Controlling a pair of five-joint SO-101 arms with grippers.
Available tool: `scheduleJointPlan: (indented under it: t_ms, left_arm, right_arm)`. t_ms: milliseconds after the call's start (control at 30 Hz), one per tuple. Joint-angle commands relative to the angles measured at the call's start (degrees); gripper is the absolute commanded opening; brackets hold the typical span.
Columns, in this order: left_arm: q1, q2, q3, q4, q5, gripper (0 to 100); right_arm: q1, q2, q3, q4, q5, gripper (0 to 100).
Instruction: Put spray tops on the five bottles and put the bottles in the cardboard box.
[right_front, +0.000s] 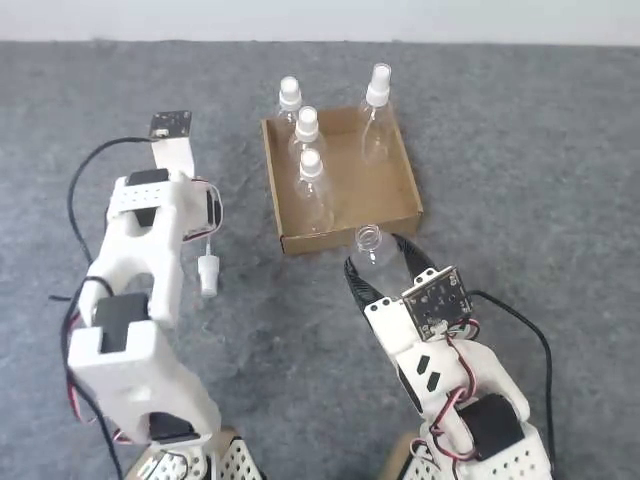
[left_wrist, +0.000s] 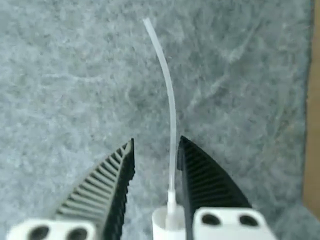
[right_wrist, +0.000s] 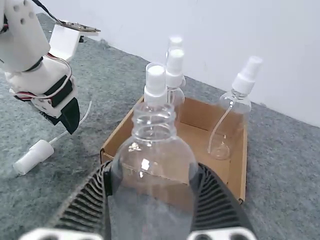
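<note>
Uncapped bottle (right_front: 370, 252) upright (spray top (right_front: 208, 273) lying flat).

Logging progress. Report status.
Left gripper open, astride tube of spray top. Right gripper shut on uncapped bottle, by box. Nothing blocking.

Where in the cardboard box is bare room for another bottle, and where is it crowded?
Bare: the cardboard box, near right floor, bordered by the lone capped bottle behind. Crowded: its left wall, lined with capped bottles.
</note>
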Motion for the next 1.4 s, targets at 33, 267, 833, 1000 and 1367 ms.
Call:
scheduleJointPlan:
  t_ms: [33, 267, 833, 1000, 1367]
  left_arm:
    - [-0.4, 1.8, -5.7, 0.2, 1.7, 13]
    - [-0.4, 2.5, -6.0, 10.5, 2.0, 13]
    - [-15.2, 1.9, -12.3, 26.9, 22.0, 13]
    - [-20.3, 1.9, -17.2, 37.3, 29.5, 13]
    - [-25.4, 1.8, -18.3, 43.7, 37.9, 13]
  right_arm:
    - [1.0, 0.5, -0.7, -1.0, 0.1, 0.6]
    - [1.0, 0.5, -0.7, -1.0, 0.1, 0.6]
    - [1.0, 0.5, -0.7, -1.0, 0.1, 0.6]
    - [1.0, 0.5, -0.7, -1.0, 0.1, 0.6]
    - [1.0, 0.5, -0.7, -1.0, 0.1, 0.6]
